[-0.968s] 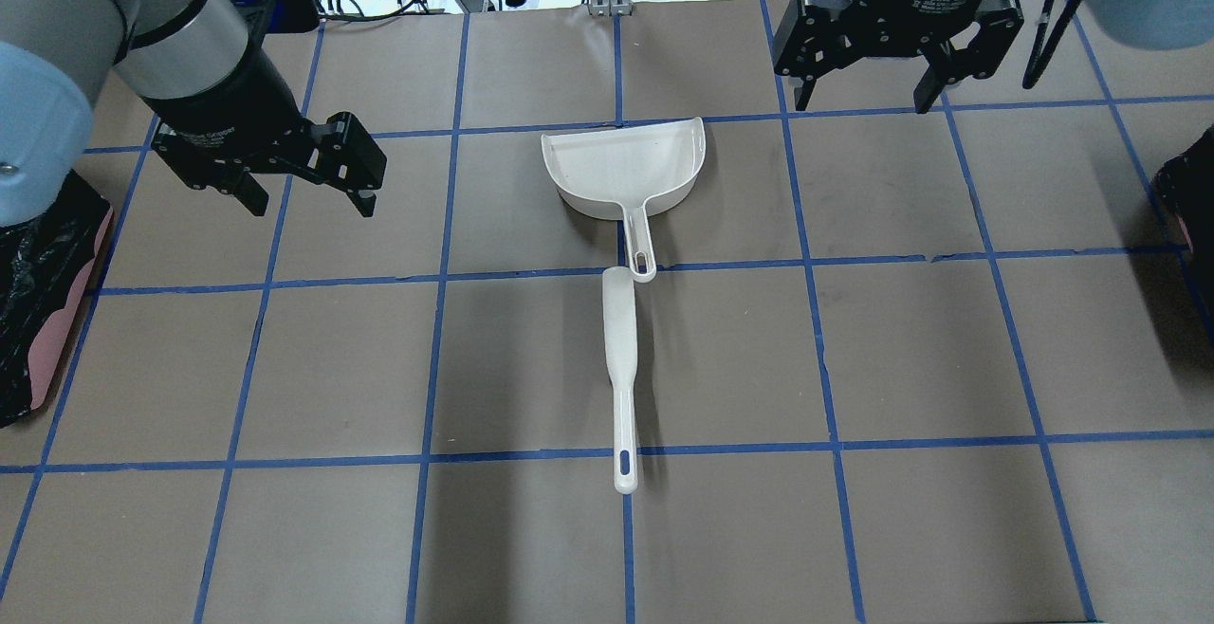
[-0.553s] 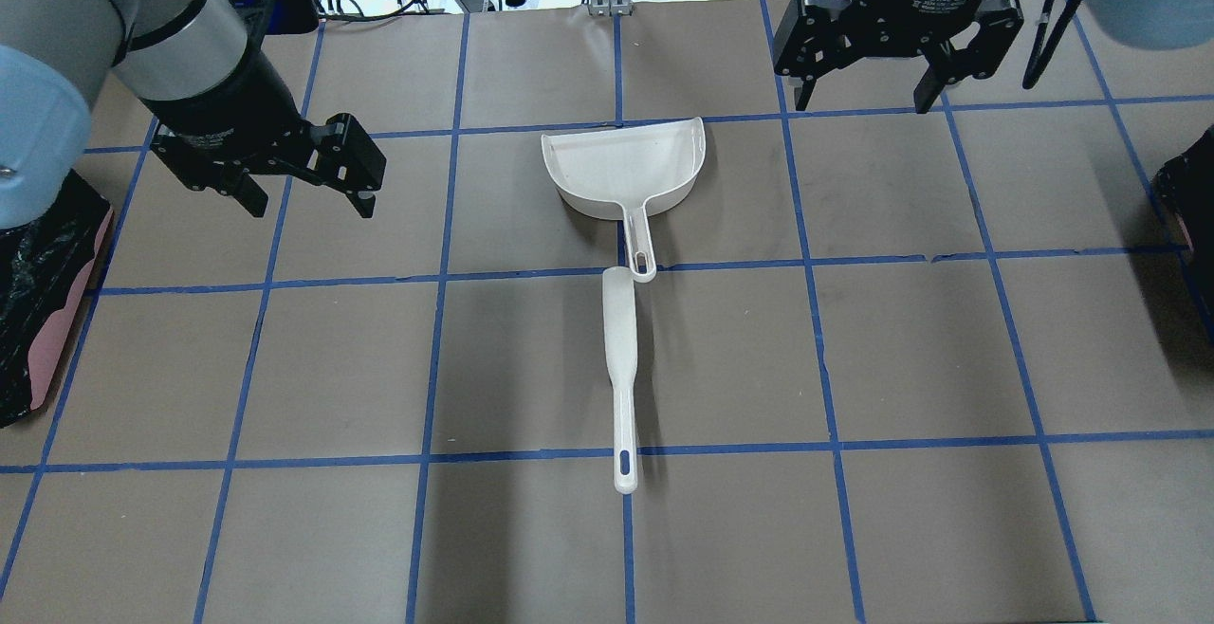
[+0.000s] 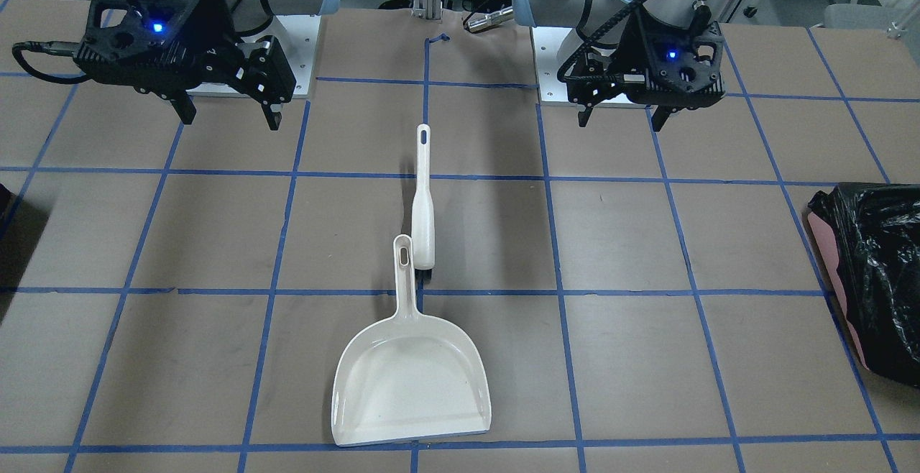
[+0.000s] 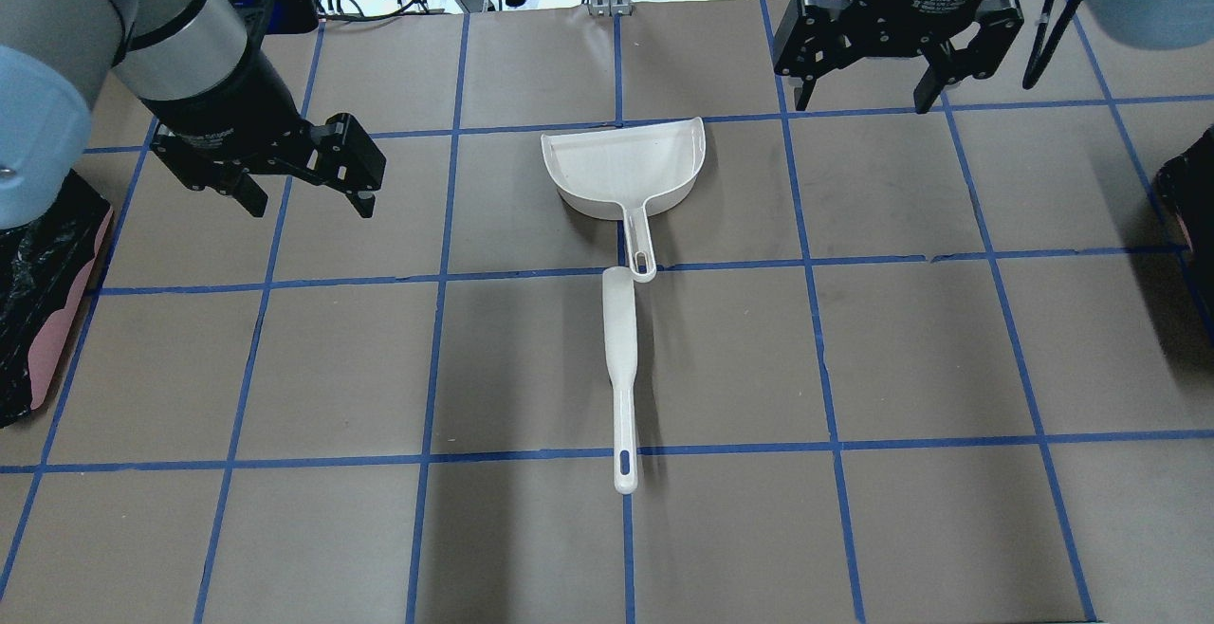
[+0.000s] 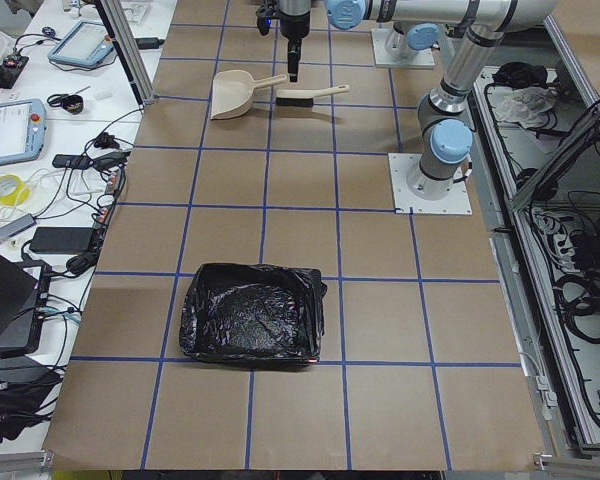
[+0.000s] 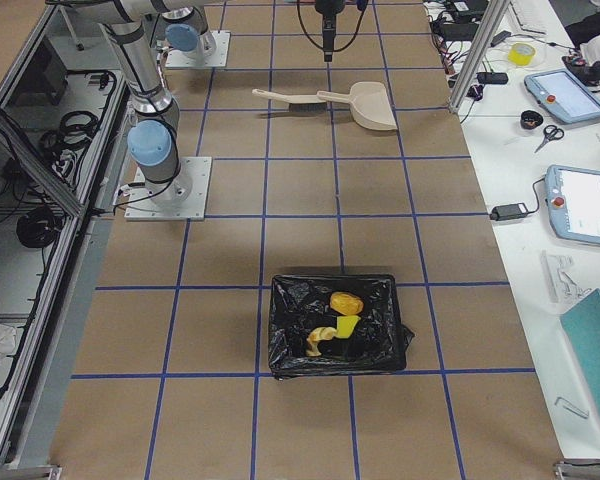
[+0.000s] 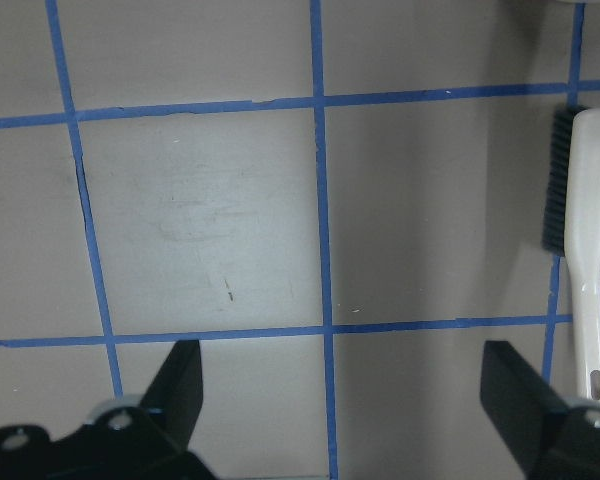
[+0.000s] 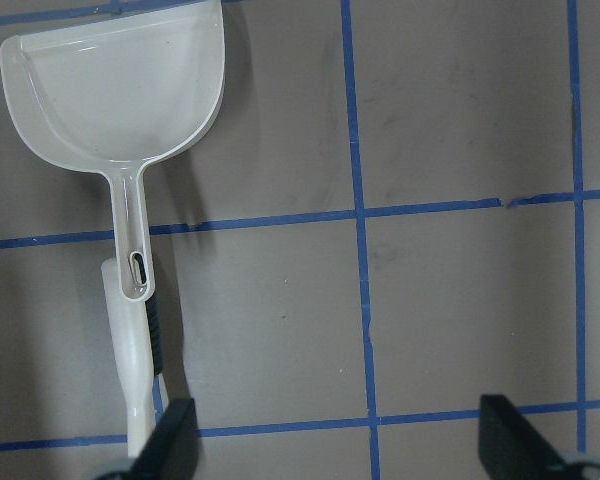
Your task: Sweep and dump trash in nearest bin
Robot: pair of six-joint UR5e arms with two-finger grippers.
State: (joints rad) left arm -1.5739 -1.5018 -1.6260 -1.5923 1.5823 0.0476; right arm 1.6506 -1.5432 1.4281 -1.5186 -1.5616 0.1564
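The trash lies in the black-lined bin (image 6: 380,325) in the exterior right view: an orange-brown bun (image 6: 345,301), a yellow-green block (image 6: 348,325) and a ring pastry (image 6: 318,343). The white dustpan (image 4: 621,164) lies empty at the table's middle, and the white brush (image 4: 619,349) lies in line behind its handle. My left gripper (image 4: 311,207) hangs open and empty to the left of the dustpan. My right gripper (image 4: 863,104) hangs open and empty to its right. The brush shows at the right of the left wrist view (image 7: 590,250). The dustpan shows in the right wrist view (image 8: 110,90).
A second black-lined bin (image 5: 250,315) stands empty on the robot's left end of the table and also shows in the front-facing view (image 3: 877,279). Blue tape lines grid the brown table (image 4: 910,349). Cables and devices lie beyond the far edge.
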